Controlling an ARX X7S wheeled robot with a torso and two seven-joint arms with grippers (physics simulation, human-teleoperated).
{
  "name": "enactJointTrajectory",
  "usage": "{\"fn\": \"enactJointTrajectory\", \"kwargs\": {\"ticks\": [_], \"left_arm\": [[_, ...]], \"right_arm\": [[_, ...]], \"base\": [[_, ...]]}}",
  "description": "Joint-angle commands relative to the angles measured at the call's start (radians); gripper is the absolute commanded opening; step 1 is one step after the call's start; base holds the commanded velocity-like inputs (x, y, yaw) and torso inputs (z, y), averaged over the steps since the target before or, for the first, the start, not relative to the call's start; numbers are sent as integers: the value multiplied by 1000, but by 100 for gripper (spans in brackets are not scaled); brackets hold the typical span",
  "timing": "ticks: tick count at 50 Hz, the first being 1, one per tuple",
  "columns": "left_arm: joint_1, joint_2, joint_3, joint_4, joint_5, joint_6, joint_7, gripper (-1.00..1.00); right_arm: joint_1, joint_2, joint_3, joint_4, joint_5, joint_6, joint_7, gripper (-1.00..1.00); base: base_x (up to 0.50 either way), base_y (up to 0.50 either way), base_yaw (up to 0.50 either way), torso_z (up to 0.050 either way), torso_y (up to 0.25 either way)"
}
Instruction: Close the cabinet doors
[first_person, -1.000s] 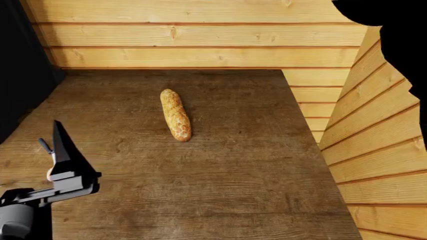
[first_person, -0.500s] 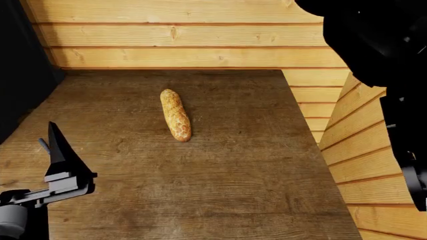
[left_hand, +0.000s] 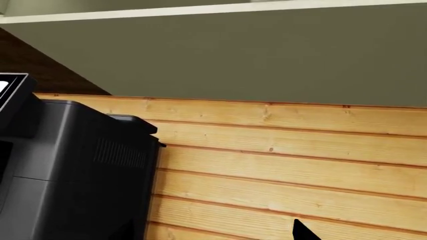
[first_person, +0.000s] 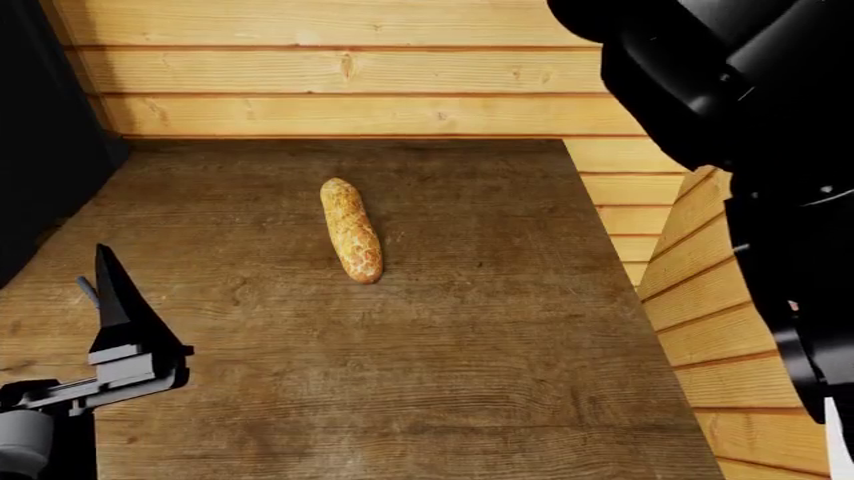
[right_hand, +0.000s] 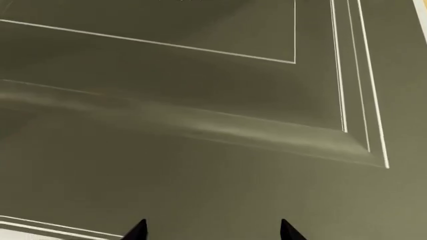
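Right wrist view puts my right gripper (right_hand: 210, 231), fingers spread and empty, facing the rigid cabinet door (right_hand: 200, 125); I'd push its flat panel.

Left gripper (first_person: 114, 300) low at head view's lower left, fingers pointing up, spread unclear. Right arm (first_person: 747, 130) fills upper right, raised; right gripper's fingertips (right_hand: 137, 230) parted, holding nothing.
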Motion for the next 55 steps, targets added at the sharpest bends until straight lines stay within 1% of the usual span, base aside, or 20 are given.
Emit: {"fn": "enactJointTrajectory", "kwargs": {"ticks": [1,9,12,14,19,23,29,34,37,42,47,50,55], "left_arm": [[2,-3,0,2,-1,1,-3,100],[1,-6,-1,3,-5,-1,-5,100],[1,-6,-1,4,-6,-1,-6,100],[1,-7,-1,3,-6,-1,-7,100],[0,-7,-1,0,-6,2,-8,100],[-1,-7,-1,-4,-5,2,-9,100],[-6,-7,6,0,3,-7,-14,100],[-18,-9,18,9,13,-25,-19,100],[-25,-10,24,13,17,-38,-23,100],[-46,-12,37,21,26,-66,-30,100],[-65,-13,49,24,30,-93,-37,100],[-78,-11,56,28,38,-111,-46,100],[-98,-16,64,40,43,-145,-55,100]], "right_arm": [[-54,-30,-93,323,179,-2,-59,100],[-12,-68,-95,469,152,-26,-92,100],[-10,-68,-94,483,150,-30,-92,100],[-17,-54,-89,443,160,-19,-78,100],[-45,37,-74,163,206,40,9,100],[-78,156,-42,-192,283,111,138,100],[-113,297,-5,-575,382,187,297,100],[-159,399,33,-810,463,210,419,100],[-196,452,46,-911,488,209,474,100],[-296,543,71,-1051,499,166,550,100],[-460,637,69,-1164,432,99,597,100],[-626,695,57,-1175,327,-5,566,100],[-835,794,62,-1175,189,-192,532,100]], "base": [[16,3,4,0,0],[8,3,6,0,0],[6,5,8,0,0],[10,5,9,0,0],[6,3,6,0,0],[3,0,0,0,0],[0,0,0,0,0],[0,0,0,0,0],[0,0,0,0,0],[0,0,0,0,0],[0,0,0,0,0],[0,0,0,0,0],[0,0,0,0,0]]}}
